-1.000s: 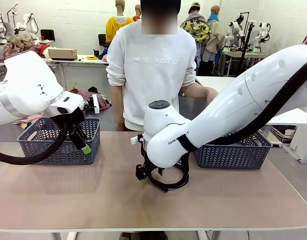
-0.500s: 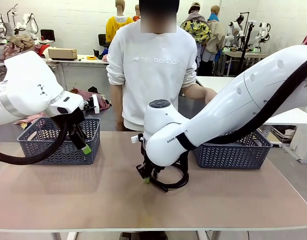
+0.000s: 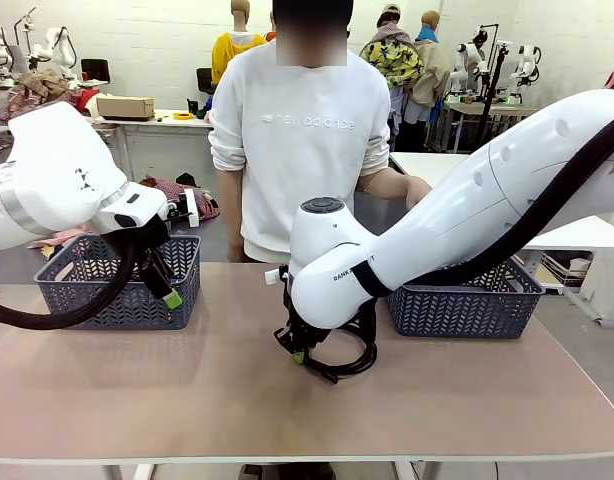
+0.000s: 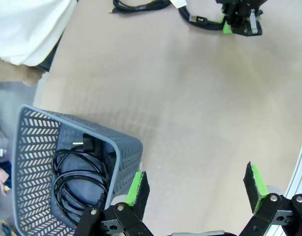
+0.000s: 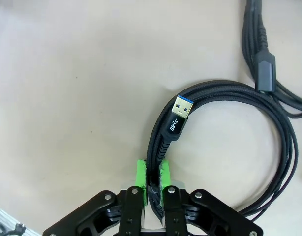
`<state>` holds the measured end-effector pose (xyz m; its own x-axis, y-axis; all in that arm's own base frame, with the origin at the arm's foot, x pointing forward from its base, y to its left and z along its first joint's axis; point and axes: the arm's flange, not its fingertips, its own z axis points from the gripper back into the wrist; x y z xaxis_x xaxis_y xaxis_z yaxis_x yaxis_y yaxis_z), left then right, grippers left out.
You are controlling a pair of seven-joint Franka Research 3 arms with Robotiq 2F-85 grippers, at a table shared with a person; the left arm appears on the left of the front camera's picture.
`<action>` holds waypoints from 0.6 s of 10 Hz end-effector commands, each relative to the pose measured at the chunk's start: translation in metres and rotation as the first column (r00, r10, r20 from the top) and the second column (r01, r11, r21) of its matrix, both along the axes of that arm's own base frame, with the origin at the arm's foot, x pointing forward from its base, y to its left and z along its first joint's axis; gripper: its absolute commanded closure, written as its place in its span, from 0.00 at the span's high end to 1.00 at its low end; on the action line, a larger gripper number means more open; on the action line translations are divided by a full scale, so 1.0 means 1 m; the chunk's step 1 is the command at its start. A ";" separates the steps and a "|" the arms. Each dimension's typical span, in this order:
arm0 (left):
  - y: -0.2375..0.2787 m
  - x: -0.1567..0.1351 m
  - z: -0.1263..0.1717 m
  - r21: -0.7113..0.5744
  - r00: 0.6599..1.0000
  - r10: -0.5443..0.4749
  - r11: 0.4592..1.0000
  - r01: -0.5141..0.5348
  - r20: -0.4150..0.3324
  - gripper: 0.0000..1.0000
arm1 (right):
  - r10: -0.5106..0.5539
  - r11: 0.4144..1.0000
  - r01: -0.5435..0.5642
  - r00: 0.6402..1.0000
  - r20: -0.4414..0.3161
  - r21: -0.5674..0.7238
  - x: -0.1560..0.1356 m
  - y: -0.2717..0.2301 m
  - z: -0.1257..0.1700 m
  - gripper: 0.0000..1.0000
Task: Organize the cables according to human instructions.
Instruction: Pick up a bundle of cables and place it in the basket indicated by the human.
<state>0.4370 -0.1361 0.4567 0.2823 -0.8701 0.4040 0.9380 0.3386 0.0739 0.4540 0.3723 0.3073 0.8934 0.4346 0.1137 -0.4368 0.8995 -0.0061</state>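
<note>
I've got a plain tan table top (image 3: pixel 137 400) running the full width on the near side, matte, with a pale front edge. Grey floor (image 3: pixel 602 345) shows past its right end. The far wall (image 3: pixel 147 40) is white and bare. On the far left a white workbench (image 3: pixel 152 140) stands against it, with a cardboard box (image 3: pixel 125 106) on top and a heap of coloured cloth (image 3: pixel 32 95) at its left end. On the far right is another white table (image 3: pixel 437 165), and nearer on the right a low white shelf unit (image 3: pixel 587 233) with stacked stuff inside, can't tell what. Light is bright and even, with soft shadows on the table top.
</note>
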 end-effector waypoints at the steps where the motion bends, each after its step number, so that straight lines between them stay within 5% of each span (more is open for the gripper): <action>1: 0.002 0.001 0.001 0.004 1.000 0.008 1.000 -0.008 -0.001 1.00 | -0.025 1.000 0.025 0.999 -0.048 -0.006 -0.019 -0.006 0.014 0.00; 4: 0.002 0.001 0.001 0.004 1.000 0.008 1.000 -0.008 -0.001 1.00 | -0.016 0.999 0.015 1.000 -0.022 -0.030 -0.053 -0.023 0.047 0.00; 6: 0.002 0.001 0.001 0.004 1.000 0.008 1.000 -0.008 -0.001 1.00 | 0.150 0.989 -0.150 0.988 0.026 -0.012 -0.070 -0.037 0.081 0.00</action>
